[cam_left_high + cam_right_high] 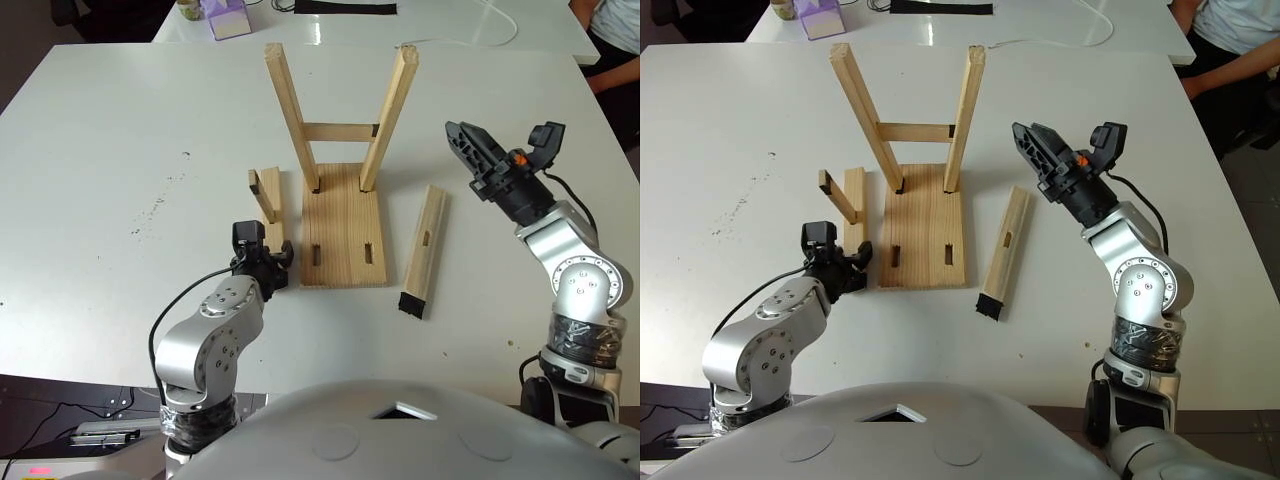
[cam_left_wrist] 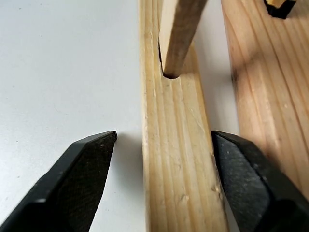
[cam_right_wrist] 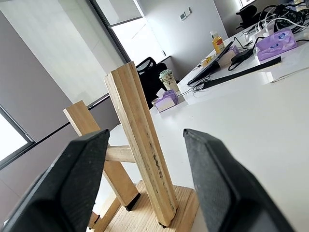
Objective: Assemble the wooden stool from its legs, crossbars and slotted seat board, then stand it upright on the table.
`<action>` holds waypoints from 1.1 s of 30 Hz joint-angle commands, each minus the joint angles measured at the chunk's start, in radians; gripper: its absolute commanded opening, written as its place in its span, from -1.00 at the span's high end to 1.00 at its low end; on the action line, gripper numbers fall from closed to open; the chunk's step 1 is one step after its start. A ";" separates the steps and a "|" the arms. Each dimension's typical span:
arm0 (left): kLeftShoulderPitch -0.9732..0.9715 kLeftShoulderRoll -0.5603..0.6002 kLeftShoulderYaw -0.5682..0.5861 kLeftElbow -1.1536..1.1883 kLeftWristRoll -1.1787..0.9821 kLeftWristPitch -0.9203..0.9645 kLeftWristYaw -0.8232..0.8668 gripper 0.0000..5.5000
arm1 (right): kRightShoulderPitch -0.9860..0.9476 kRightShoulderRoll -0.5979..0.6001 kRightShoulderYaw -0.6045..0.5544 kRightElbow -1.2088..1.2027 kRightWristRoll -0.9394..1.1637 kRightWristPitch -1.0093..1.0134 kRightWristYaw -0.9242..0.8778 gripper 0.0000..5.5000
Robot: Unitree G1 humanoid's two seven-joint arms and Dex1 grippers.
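1. The left claw gapes astride a flat leg. Whether a pad touches it is unclear, and the claw hides the leg's near end.
2. Just right of that claw lies the seat, with upright legs in its far slots.
3. A loose leg lies between the claws.
4. The right claw hangs open and empty, right of the upright legs.

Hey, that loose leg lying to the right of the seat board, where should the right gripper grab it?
Probably from straight above, near mid-length of the leg, with the fingers closing across its narrow width. It lies flat with both long sides free and clear of the board. Staying away from the black cap leaves that end free to insert.
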 commanded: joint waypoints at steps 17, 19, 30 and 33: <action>-0.100 0.262 0.158 0.058 0.020 0.054 -0.285 0.26 | -0.036 0.081 -0.057 -0.014 -0.151 -0.192 -0.215 -0.03; -0.251 0.227 0.260 0.127 0.026 0.011 -0.261 0.26 | -0.137 0.040 -0.082 0.007 -0.158 -0.168 -0.271 -0.03; -1.087 0.075 0.612 0.351 -0.287 -0.438 -0.254 0.26 | -0.862 -0.197 0.049 0.314 -0.375 -0.145 -0.225 -0.03; -1.062 0.043 0.527 0.318 -0.385 -0.453 -0.356 0.26 | -0.919 -0.217 0.120 0.441 -0.457 -0.248 -0.091 -0.03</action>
